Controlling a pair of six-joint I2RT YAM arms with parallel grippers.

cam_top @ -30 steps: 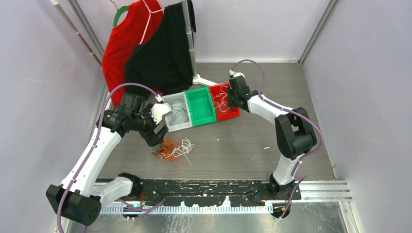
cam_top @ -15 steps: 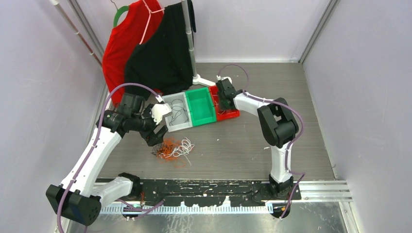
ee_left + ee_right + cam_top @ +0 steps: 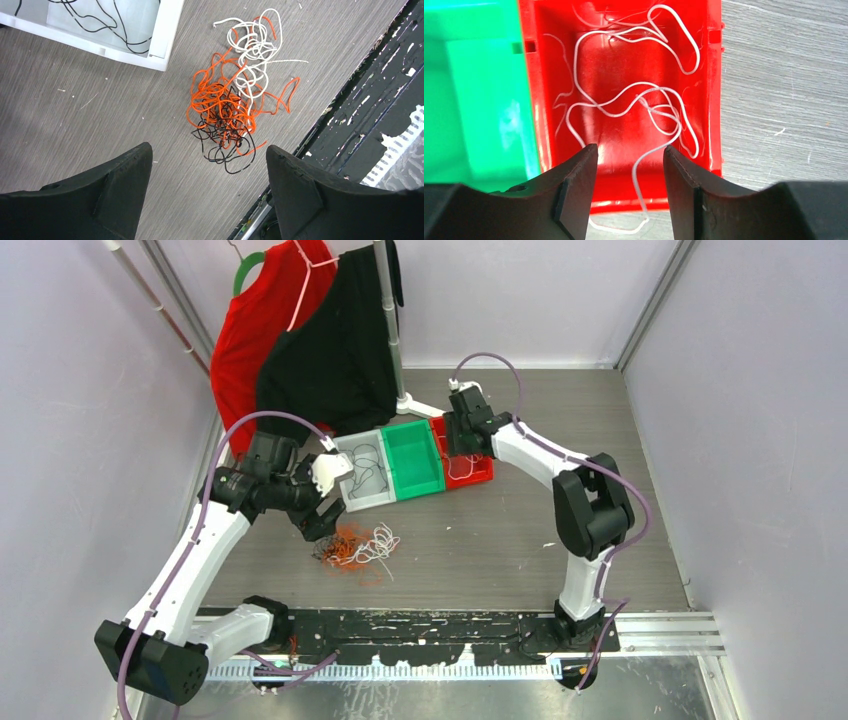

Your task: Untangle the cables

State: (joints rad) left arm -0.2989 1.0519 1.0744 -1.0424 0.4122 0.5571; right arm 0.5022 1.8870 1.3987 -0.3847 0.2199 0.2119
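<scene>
Right pincer [image 3: 630,150] shifted over red bin [image 3: 714,100], jaws now released, white cable [image 3: 624,97] lying inside. Left pincer [image 3: 209,150] released; cables [image 3: 227,105] snarled on counter [image 3: 75,125], well left of red bin

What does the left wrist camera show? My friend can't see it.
A snarl of orange, white and black cables lies on the grey table, just ahead of the open left gripper. A white bin holding black wire sits at top left.
</scene>
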